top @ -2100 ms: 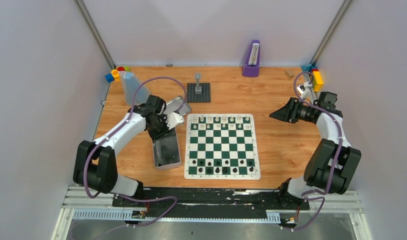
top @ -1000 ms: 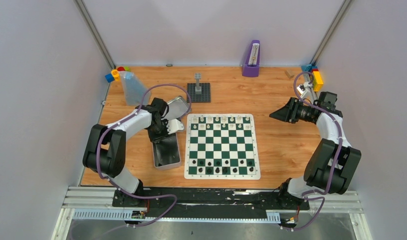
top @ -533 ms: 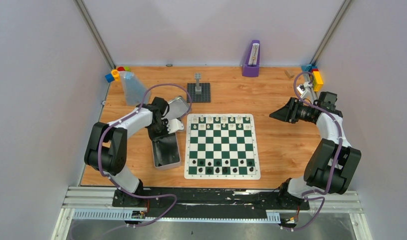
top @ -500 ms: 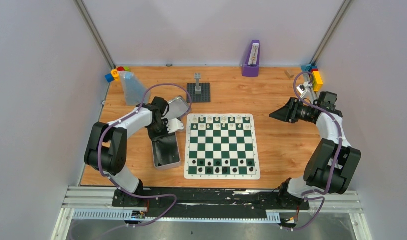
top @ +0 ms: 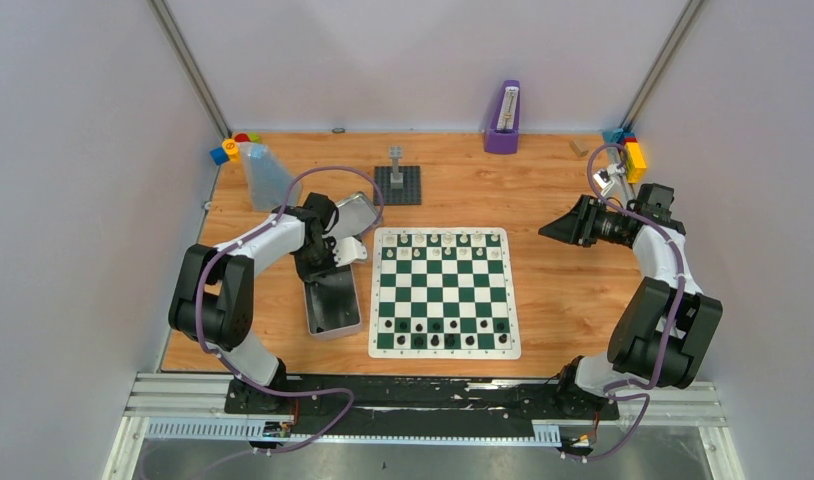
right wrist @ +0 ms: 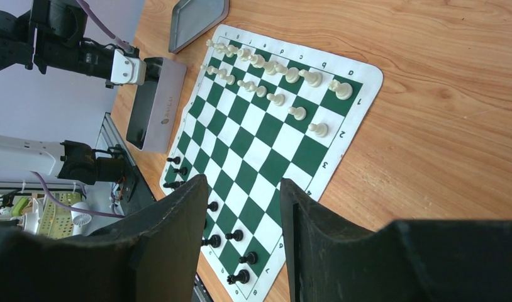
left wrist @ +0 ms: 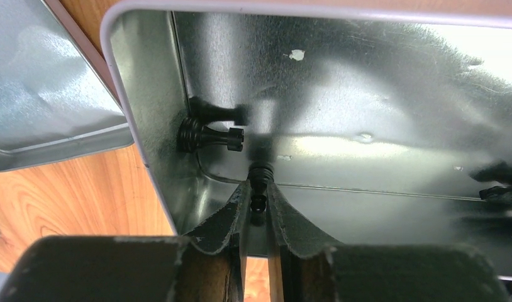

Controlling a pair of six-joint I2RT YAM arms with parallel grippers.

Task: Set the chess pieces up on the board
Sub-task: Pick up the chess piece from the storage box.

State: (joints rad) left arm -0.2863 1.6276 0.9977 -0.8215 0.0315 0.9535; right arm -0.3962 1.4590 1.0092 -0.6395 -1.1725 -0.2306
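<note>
Silver tin [left wrist: 379,94] surrounds my left gripper [left wrist: 258,189], pinching a black piece [left wrist: 260,173]. My right gripper [right wrist: 242,182] hangs spread, right of the board [top: 442,283].

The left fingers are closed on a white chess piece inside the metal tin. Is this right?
Only the colour is wrong: the piece is black. The left wrist view shows the left fingers closed on a black chess piece inside the metal tin.

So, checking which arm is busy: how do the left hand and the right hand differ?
The left hand is down in the tin, shut on a black piece; the right hand is off beside the board, open and empty. Both have dark fingers.
</note>
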